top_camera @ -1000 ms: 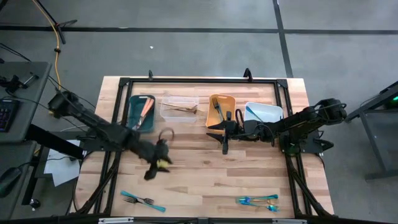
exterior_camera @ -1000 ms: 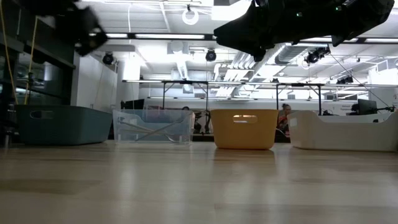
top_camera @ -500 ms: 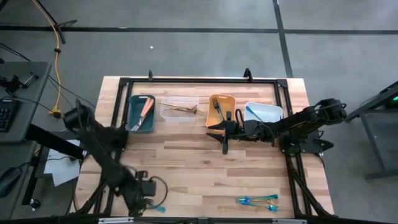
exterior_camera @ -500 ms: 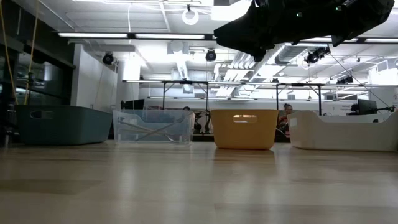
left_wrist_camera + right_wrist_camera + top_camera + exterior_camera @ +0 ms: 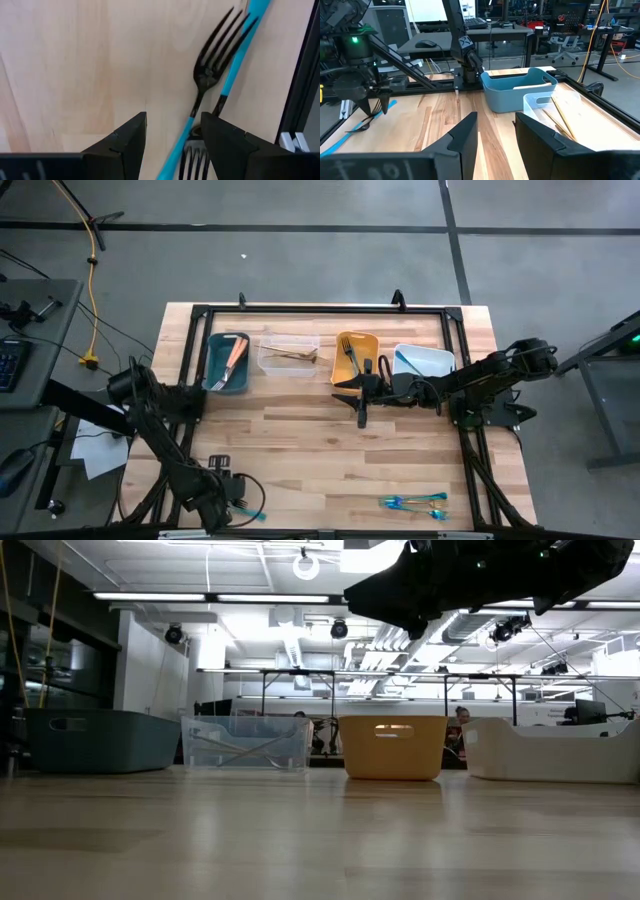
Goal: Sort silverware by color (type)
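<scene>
Overhead, the left gripper (image 5: 232, 492) sits low at the near left corner of the wooden table (image 5: 300, 440), directly over two teal-handled forks (image 5: 250, 510) lying close to the table's front edge. Its wrist view shows both dark fingers (image 5: 125, 142) spread apart, with the upper fork (image 5: 212, 75) and its blue handle running between them; a second set of tines (image 5: 195, 160) shows just beside the far finger, and nothing is gripped. Whether the fingertips touch the wood is hard to tell from this angle.

Toward the far side, four bins stand in a row. From left to right: a teal bin (image 5: 212, 365) holding a salmon-orange utensil (image 5: 234, 358); a clear bin (image 5: 268, 362) with thin gold pieces (image 5: 292, 354); a yellow bin (image 5: 343, 370) with a dark fork (image 5: 349, 352); and a white bin (image 5: 432, 363) with a teal utensil (image 5: 405, 361).

Near the front right edge, a small cluster of blue-handled utensils (image 5: 413, 501) lies on the bare wood, well apart from either arm.

The right gripper (image 5: 362, 412) hangs just in front of the yellow bin, above the table, fingers (image 5: 465, 135) parted and empty.
</scene>
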Robot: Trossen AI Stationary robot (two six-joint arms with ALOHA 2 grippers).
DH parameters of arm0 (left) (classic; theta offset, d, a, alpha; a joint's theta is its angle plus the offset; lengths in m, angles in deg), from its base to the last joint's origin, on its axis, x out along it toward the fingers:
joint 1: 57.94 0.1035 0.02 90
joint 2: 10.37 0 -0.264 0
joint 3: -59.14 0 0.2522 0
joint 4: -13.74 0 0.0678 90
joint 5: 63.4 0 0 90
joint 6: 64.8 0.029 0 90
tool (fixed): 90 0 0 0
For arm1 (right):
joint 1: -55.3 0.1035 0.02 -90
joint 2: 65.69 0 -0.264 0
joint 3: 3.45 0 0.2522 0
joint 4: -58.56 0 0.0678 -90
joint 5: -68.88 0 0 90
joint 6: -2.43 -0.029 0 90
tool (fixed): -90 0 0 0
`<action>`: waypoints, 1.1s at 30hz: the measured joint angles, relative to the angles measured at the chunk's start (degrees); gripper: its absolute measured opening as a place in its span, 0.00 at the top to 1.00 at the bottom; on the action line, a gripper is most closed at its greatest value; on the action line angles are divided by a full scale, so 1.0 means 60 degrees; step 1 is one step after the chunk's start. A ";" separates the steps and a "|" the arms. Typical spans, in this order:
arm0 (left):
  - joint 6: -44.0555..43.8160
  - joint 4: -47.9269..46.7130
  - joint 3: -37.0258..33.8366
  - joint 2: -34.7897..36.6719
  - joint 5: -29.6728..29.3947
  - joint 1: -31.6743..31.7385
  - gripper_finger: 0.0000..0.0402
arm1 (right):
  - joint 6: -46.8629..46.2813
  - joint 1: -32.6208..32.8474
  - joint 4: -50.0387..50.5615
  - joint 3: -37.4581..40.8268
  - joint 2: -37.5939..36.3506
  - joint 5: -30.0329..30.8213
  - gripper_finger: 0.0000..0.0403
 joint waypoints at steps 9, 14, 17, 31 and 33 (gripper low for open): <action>0.0560 0.0374 0.0000 0.0000 -0.0075 0.0002 0.55 | 0.0004 -0.0001 0.0212 0.0000 0.0000 0.0001 0.69; 0.1069 0.0363 0.0000 0.0000 -0.0075 0.0002 0.55 | 0.0004 0.0000 0.0299 -0.0001 0.0000 0.0001 0.69; 0.1262 0.0340 0.0004 -0.0090 -0.0075 0.0002 0.55 | 0.0004 -0.0001 0.0303 0.0000 0.0000 0.0002 0.69; 0.1926 0.0274 0.0025 -0.0714 -0.0108 -0.0016 0.55 | 0.0005 0.0000 0.0434 -0.0004 0.0000 0.0002 0.69; 0.1954 0.0143 0.0027 -0.0715 -0.0295 -0.0021 0.55 | 0.0004 -0.0001 0.0432 -0.0004 0.0000 -0.0001 0.69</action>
